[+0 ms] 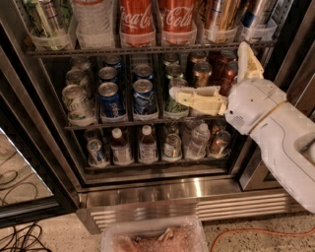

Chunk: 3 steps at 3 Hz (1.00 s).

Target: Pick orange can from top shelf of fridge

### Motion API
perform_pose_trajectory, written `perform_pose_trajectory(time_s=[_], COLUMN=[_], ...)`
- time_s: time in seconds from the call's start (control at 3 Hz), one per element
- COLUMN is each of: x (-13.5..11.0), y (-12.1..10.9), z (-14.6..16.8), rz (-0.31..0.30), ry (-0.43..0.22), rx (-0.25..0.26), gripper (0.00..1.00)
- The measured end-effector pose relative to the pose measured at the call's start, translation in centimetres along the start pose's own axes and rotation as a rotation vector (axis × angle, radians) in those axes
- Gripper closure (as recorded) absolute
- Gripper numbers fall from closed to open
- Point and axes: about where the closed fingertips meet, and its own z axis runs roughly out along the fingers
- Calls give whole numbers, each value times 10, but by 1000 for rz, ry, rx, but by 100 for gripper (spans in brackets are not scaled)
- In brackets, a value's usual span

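Observation:
The fridge [197, 194] stands open, its steel base low in the view. The top shelf [98, 50] is a dark wire rack with clear trays, cut off by the upper edge. Two red Coca-Cola cans [137, 19] stand in its middle. Right of them is the orange can [219, 14], shiny gold-orange, only its lower body showing. My gripper [207, 69] hangs below that shelf, in front of the middle rack's right side. It is open wide and empty: one cream finger [197, 99] points left and the other [248, 61] points up toward the shelf edge.
Blue Pepsi cans [111, 98] and green cans fill the middle rack, with brown-copper cans [202, 74] behind the gripper. Small bottles [146, 145] line the bottom rack. A plastic tub [155, 236] sits on the floor in front. An orange cable [256, 231] and black cables [19, 236] lie there.

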Motion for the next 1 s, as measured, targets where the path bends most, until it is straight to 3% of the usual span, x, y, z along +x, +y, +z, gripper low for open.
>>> perform_pose_trajectory(time_s=[1.0], x=[-17], y=[-20], z=[21], rz=[-24], ry=[-48], rx=[60], gripper=[0])
